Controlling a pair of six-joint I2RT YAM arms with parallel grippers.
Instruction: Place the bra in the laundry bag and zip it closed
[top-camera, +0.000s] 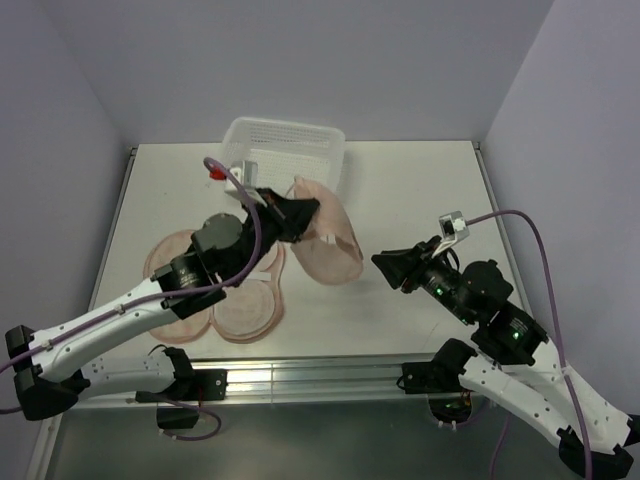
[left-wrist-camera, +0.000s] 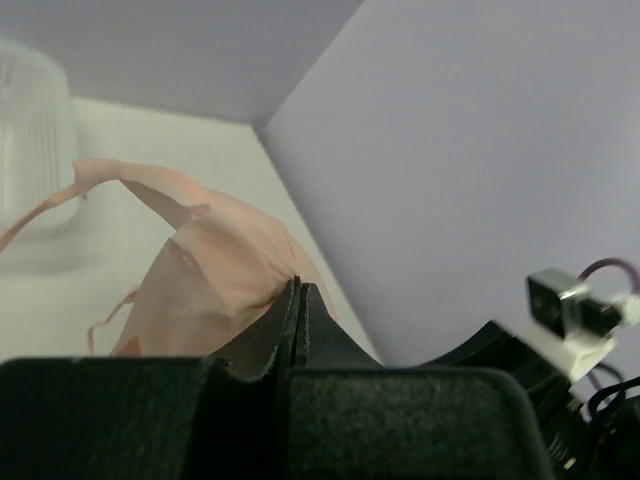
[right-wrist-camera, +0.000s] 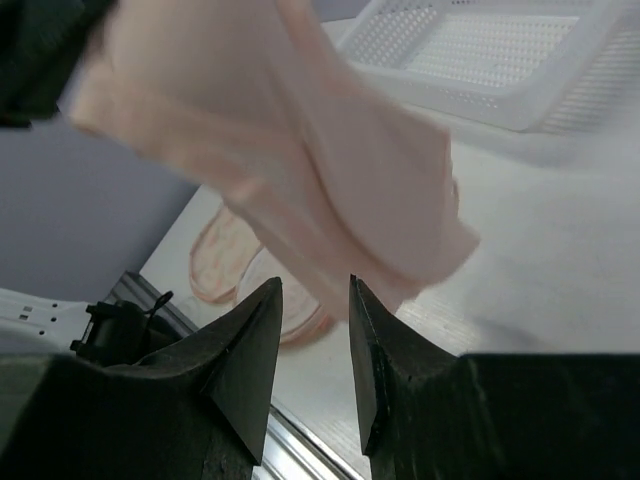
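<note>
Pinching the bra (top-camera: 330, 245) aloft, left pincer (top-camera: 308, 210) stays unmentioned elsewhere; right pincer (right-wrist-camera: 313, 295) gapes empty; bag (top-camera: 245, 312) lies open, unfilled, unzipped.

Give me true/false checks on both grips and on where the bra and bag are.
1. The left gripper is shut on the bra. True.
2. The bra is inside the laundry bag. False: it hangs from the left gripper, lifted, beside the bag.
3. The right gripper holds the bag's zipper. False: its fingers are open and empty.
4. The laundry bag lies open on the table. True.
</note>
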